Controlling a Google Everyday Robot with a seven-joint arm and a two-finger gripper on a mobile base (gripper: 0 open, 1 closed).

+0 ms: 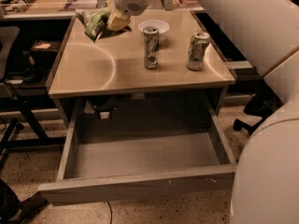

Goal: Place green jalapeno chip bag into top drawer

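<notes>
End effector clamped on bag above the desk's back-left corner; looks like the carry step, so next it must bring the bag forward and down into the open drawer well below it, then release.

gripper: gripper over the back-left corner of the bench, clamped on the green jalapeno chip bag.
left half: free from back-left to front-left corner.
right half: left can and right can upright, gap between them; white bowl behind the left can.
top drawer: out past the front edge, open from above.
front-right: robot body crowds the drawer's corner.
</notes>
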